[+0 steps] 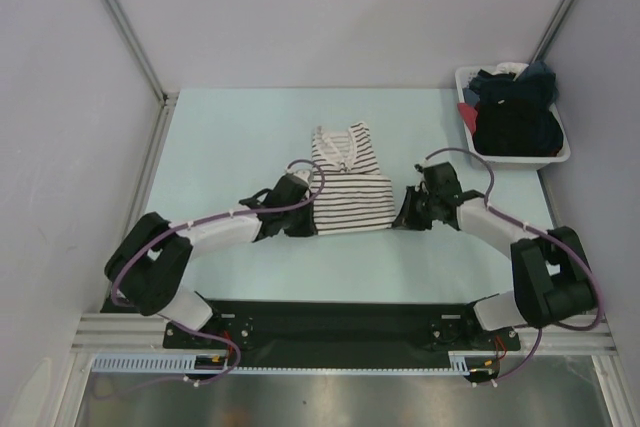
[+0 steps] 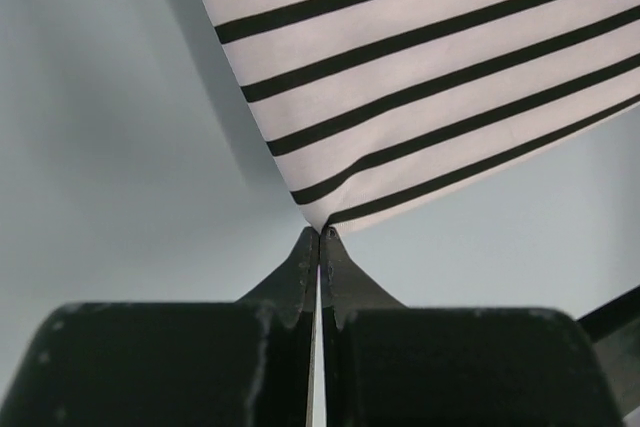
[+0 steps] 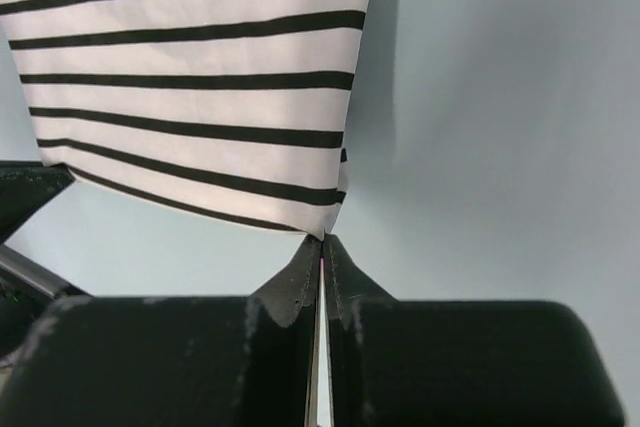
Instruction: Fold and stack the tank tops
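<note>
**Operator:** State the position of the garment.

**Technician:** The striped tank top [image 1: 348, 182] lies near the middle of the tabletop [image 1: 230, 137]. Its neckline and straps point to the far side and its hem points toward the arm bases. The strap end is bunched. The body below it is spread roughly flat.

**Operator:** State the condition of the left end effector.

**Technician:** The left end effector [image 1: 310, 225] is at the near left corner of the hem. In the left wrist view, the left end effector [image 2: 320, 235] has its jaws pressed together, and the corner of the striped tank top [image 2: 430, 77] is clamped between the tips. The fabric fans out from that corner. Its shadow falls on the tabletop [image 2: 110, 147] beside it.

**Operator:** And the right end effector?

**Technician:** The right end effector [image 1: 400, 217] is at the near right corner of the hem, opposite the left one. In the right wrist view, the right end effector [image 3: 322, 239] is clenched, with no gap between the jaws. The corner of the striped tank top [image 3: 200, 97] runs down into the tips, so it is gripped there. A shadow lies on the tabletop [image 3: 500, 127] along the side edge of the fabric.

**Operator:** List the other items.

**Technician:** A white basket [image 1: 556, 157] stands at the far right corner of the tabletop, well apart from the striped tank top. It holds a pile of clothes [image 1: 515, 127], mostly black and dark blue, with some red and white showing. I cannot tell the separate garments in the pile apart.
</note>
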Robot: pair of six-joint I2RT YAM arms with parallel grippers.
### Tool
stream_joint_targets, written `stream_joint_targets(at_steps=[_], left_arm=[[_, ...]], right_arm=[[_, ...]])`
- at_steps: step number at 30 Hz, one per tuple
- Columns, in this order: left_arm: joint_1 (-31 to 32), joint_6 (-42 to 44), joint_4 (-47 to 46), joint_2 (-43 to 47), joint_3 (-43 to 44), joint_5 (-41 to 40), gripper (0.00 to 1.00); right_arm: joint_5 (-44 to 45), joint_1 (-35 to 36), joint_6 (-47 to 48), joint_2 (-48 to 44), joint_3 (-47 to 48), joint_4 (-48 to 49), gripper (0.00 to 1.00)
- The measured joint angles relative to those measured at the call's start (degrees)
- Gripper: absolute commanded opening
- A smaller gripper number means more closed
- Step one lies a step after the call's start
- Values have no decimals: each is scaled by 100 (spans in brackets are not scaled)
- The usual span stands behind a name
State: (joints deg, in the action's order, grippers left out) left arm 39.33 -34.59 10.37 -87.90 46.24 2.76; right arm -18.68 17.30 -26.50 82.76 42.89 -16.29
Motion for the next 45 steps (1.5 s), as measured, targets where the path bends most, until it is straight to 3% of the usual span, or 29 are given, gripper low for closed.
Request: stream_joint_targets(at_steps=[9, 16, 23, 33, 40, 45], left_arm=[[807, -426, -157, 1121, -1290, -79, 0], [1200, -804, -214, 1757, -1893, -317, 0], [1285, -1001, -138, 2155, -2166, -326, 0], [1423, -1093, 780, 3189, -1899, -437, 1], [1335, -929, 1495, 2903, -647, -822, 0], [920, -743, 1687, 2583, -160, -809, 0]], right_arm=[[234, 765, -507, -1329, -1318, -219, 5], [586, 1453, -1132, -2387, -1786, -358, 5], [831, 1930, -1587, -2870, -1897, -627, 4], [1338, 2269, -1617, -3296, -767, -1790, 5], [1661, 2269, -1191, -2627, 407, -2149, 6], [1631, 2020, -824, -2006, 920, -2155, 6]])
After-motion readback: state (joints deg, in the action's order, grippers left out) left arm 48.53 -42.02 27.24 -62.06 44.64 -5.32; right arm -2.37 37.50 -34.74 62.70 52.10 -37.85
